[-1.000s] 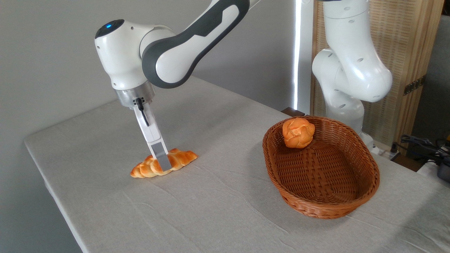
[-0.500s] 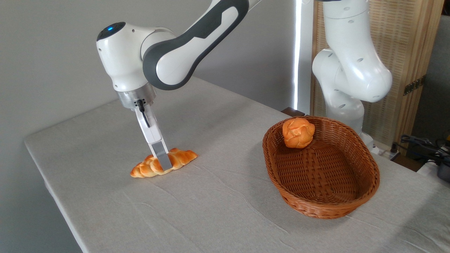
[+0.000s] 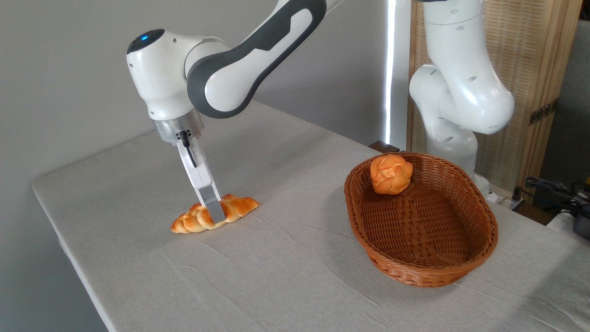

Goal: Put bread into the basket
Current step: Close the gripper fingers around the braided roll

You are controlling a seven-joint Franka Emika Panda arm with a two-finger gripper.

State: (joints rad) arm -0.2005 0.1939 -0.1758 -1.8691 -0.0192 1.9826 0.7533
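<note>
Bread lies flat on the grey tablecloth, on the left side of your view, its long axis running from lower left to upper right. Your gripper is down at the loaf's middle, tilted a little off vertical. You see only the near finger, its grey pad lying across the front of the loaf; the other finger is hidden behind, so you cannot tell whether the fingers press on the loaf or merely straddle it. Your basket sits well apart to the right, on the same cloth. A round knotted bun rests inside it, against the far left wall. The loaf is outside the basket.
</note>
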